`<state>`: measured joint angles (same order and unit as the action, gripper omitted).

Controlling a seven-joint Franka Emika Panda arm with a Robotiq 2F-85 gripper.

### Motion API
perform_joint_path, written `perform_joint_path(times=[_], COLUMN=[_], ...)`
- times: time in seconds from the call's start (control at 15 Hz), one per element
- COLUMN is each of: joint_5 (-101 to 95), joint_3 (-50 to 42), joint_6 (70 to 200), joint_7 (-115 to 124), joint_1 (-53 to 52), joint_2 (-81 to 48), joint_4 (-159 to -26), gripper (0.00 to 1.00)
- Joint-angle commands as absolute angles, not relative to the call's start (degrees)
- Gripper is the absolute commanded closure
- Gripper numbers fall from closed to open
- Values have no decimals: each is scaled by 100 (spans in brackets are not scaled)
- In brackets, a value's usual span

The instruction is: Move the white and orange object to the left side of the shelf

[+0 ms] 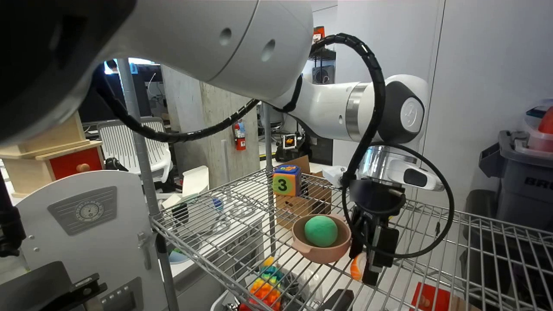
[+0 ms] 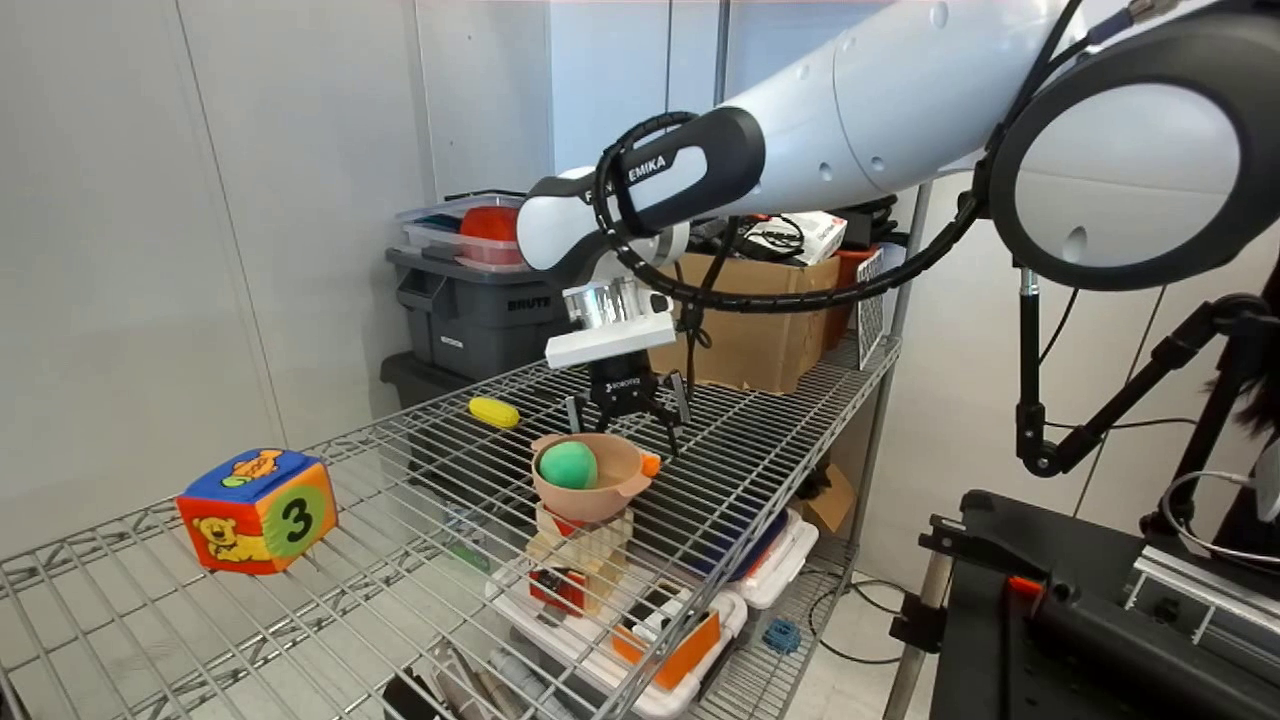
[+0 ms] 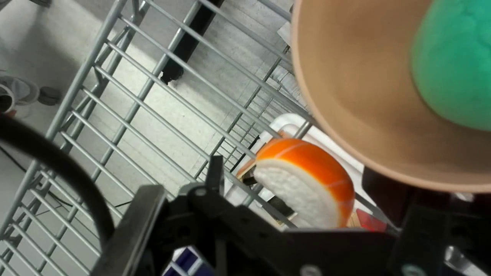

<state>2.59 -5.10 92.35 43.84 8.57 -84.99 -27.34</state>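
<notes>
EMIKA legible on arm (image 2: 880, 110), word before it partly behind black hose (image 2: 790, 302); ROBOTIQ on pincer (image 2: 626, 425), which stands spread wide, gripping nothing. BRUTE on grey bin (image 2: 480, 322); lettering (image 1: 538, 182) cut off in an exterior view. Cube (image 2: 255, 510) marked 3. White and orange object (image 3: 303, 180) on the bench (image 3: 78, 82), a wire shelf, just beside the bowl (image 3: 356, 96); in an exterior view only an orange bit (image 2: 650, 465) shows past the bowl. Green ball (image 3: 456, 65) cropped in wrist view

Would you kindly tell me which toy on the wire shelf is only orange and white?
It is the sushi-shaped toy beside the tan bowl; the ball in that bowl is green, the elongated toy yellow, and the cube multicoloured.
</notes>
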Motion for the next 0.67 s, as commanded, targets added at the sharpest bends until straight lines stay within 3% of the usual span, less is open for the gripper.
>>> perform_joint_path(times=[0.0,0.2,0.6], joint_5=[275,280,328], joint_3=[-497,-491,-442], joint_6=[9361,9392,9013], joint_7=[4533,4589,4537], joint_1=[890,863,899], joint_2=[-8526,-8570,-8603], joint_4=[-2733,-2653,-2406], gripper=[42,63,63])
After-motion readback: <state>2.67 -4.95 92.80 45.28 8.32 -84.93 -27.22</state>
